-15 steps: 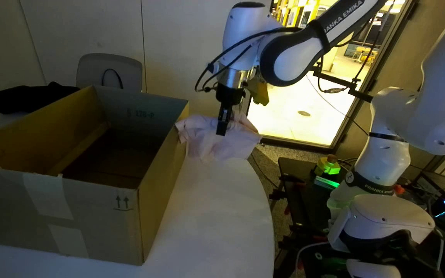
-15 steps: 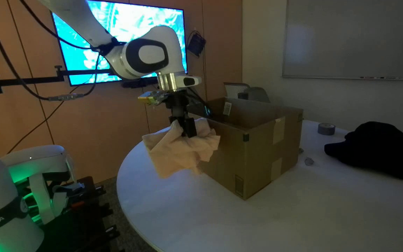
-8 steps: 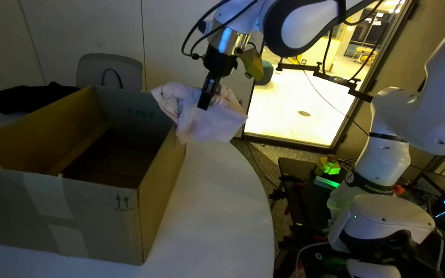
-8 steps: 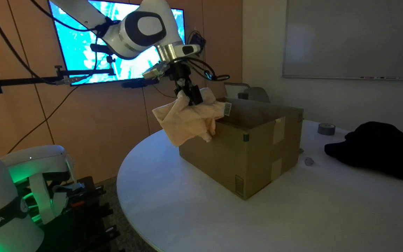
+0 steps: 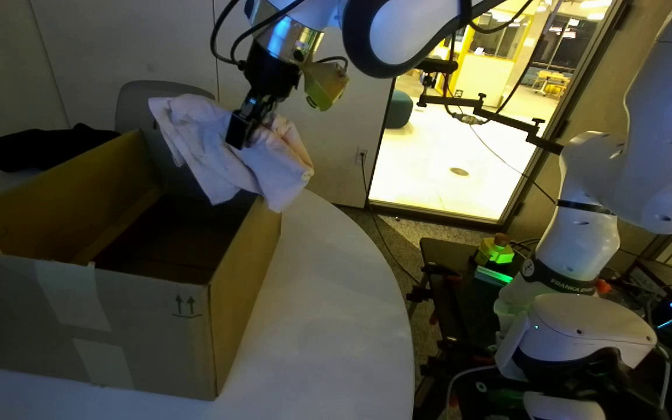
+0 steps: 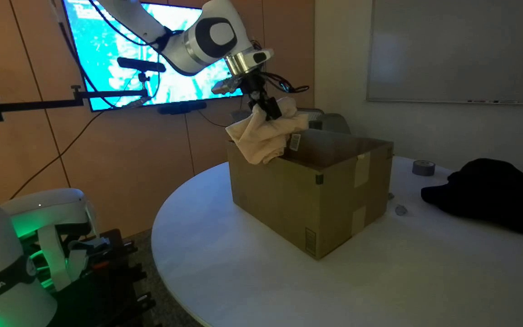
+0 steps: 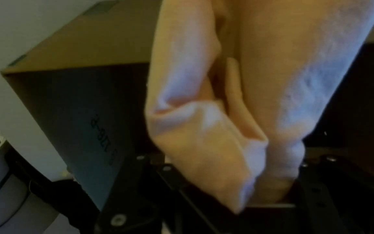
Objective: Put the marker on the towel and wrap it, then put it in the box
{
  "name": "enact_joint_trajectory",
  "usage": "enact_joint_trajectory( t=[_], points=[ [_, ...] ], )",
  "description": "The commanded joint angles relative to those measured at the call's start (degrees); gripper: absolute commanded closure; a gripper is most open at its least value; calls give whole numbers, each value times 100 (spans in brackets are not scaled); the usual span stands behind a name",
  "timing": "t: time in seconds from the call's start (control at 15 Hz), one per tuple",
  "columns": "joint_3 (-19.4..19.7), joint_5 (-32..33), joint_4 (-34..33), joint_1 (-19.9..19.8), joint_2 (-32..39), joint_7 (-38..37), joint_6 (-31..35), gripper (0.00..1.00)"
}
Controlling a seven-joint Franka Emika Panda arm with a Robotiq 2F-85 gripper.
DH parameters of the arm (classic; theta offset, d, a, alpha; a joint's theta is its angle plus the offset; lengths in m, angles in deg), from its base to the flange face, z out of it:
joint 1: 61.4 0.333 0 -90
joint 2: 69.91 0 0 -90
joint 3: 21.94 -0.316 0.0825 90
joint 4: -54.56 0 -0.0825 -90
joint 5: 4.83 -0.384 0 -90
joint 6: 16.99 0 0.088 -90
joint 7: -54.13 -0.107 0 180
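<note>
The pale pink towel (image 5: 275,169) hangs bunched from my gripper (image 5: 240,137), which is shut on it. In the other outside picture the gripper (image 6: 271,111) points down and tilts toward the box, with towel (image 6: 261,141) folds around its fingers. The open cardboard box (image 5: 149,344) stands on the table. The towel is over the box's near-robot rim, part over the opening and part outside the wall (image 6: 275,195). In the wrist view the towel (image 7: 203,139) fills the middle, with the box's inner wall (image 7: 76,107) behind it. The marker is not visible; whether it is inside the towel I cannot tell.
The white round table (image 5: 330,315) carries the box. A grey tape roll (image 6: 423,167), a small clear object (image 6: 401,210) and a black cloth heap (image 6: 493,195) lie beyond the box. A chair (image 5: 161,93) stands behind it.
My gripper has lifted the towel from low beside the box and carried it up and over toward the box, so it now overhangs the rim. The gripper has tilted more. The box has not moved.
</note>
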Motion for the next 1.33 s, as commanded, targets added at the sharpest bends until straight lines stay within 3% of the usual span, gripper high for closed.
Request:
enact_joint_trajectory(
  t=[0.0,0.13,0.6,0.8,0.93,1.27],
  points=[
    [140,318,-1037,209,917,-992,309,99],
    [310,504,-1356,391,1229,-1315,305,74],
    [702,637,-1773,843,1523,-1581,5,22],
    [683,357,-1432,659,1247,-1174,-140,1],
    [596,17,-989,457,841,-657,-476,0],
    [629,-149,516,85,-531,133,-1097,0]
  ],
)
